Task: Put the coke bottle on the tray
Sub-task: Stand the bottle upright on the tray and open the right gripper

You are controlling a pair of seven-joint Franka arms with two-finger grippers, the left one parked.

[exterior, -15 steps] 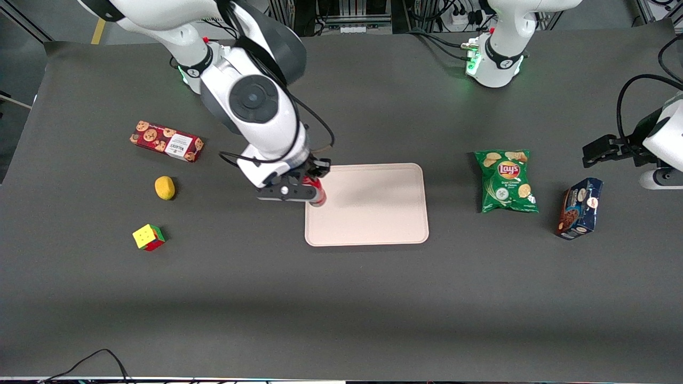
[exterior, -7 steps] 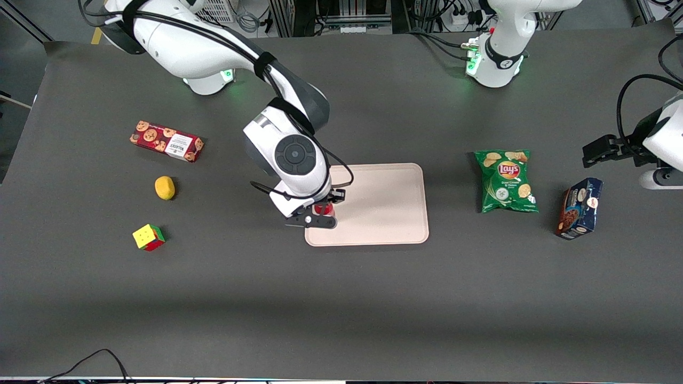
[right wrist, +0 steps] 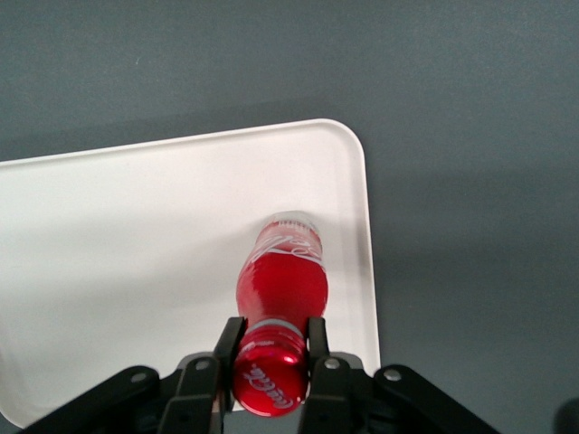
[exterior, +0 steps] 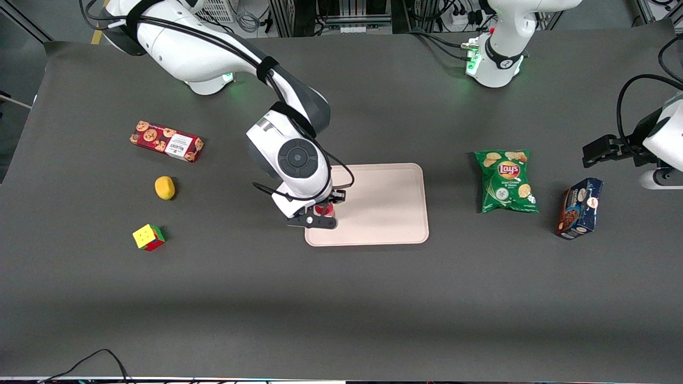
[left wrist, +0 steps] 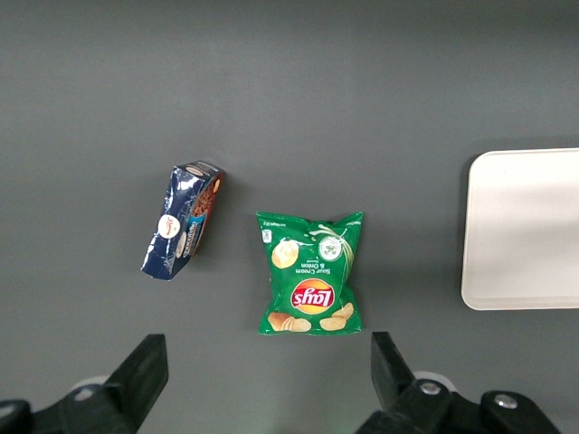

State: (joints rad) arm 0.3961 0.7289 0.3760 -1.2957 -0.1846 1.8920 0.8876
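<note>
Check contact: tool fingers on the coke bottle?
Touching. The right wrist view shows the tool over the tray, both fingers pressed against the red cap of the coke bottle, with no gap.

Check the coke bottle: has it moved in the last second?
Yes. The gripper, shut on the coke bottle, lowered it toward the tray; since half a second ago it has barely shifted.
</note>
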